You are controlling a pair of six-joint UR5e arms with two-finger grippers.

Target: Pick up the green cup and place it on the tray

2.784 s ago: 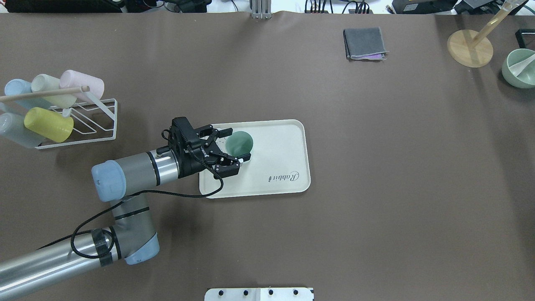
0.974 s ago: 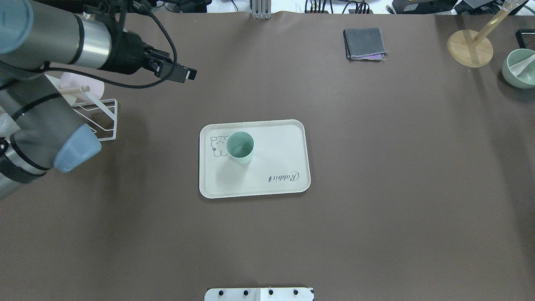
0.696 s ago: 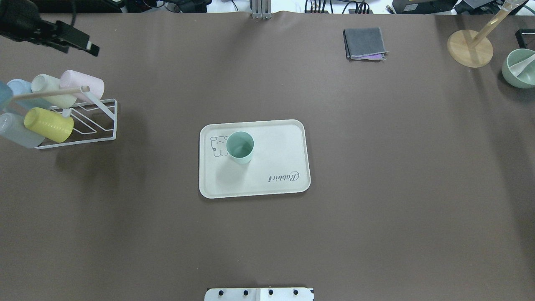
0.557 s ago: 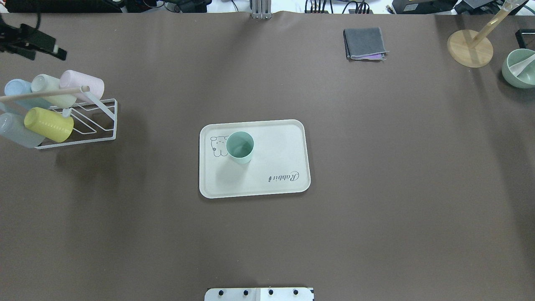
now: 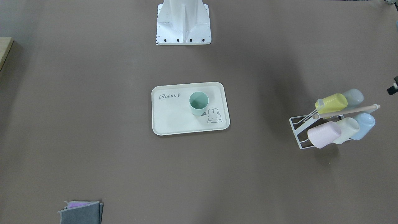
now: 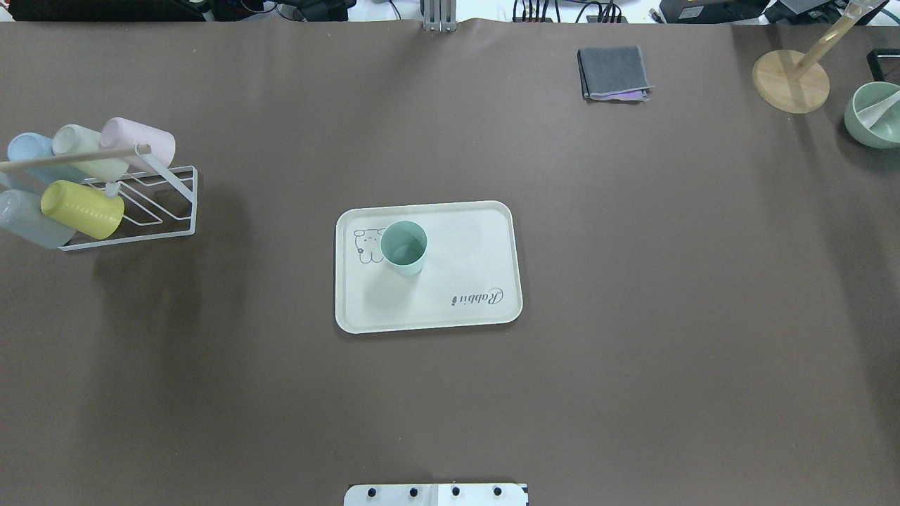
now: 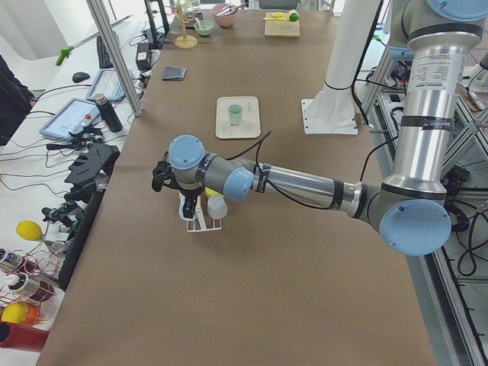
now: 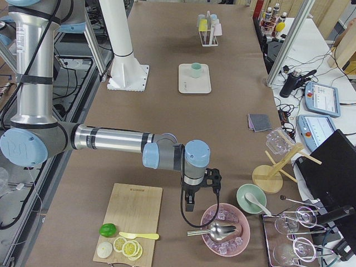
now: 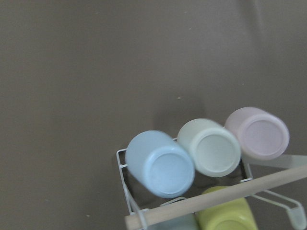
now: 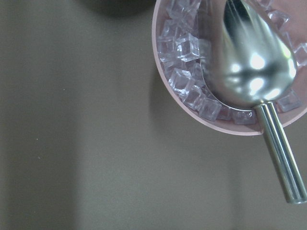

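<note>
The green cup (image 6: 403,247) stands upright on the cream tray (image 6: 464,239), beside the bunny drawing; it also shows in the front view (image 5: 198,103). Nothing touches it. My left gripper (image 7: 158,177) hangs over the cup rack at the table's left end, far from the tray; only the left side view shows it well, and it is open. My right gripper (image 8: 189,206) hangs by the pink ice bowl at the right end; it is open too.
A white wire rack (image 6: 162,204) holds the yellow cup (image 6: 81,209) and other pastel cups. A folded grey cloth (image 6: 614,72), a wooden stand (image 6: 790,80) and a green bowl (image 6: 872,116) lie far right. A metal scoop (image 10: 254,62) lies in the ice bowl (image 10: 166,96).
My left gripper let go of the green cup, and the arm rose and swung left, out of the overhead view. The cup stays upright on the tray.
</note>
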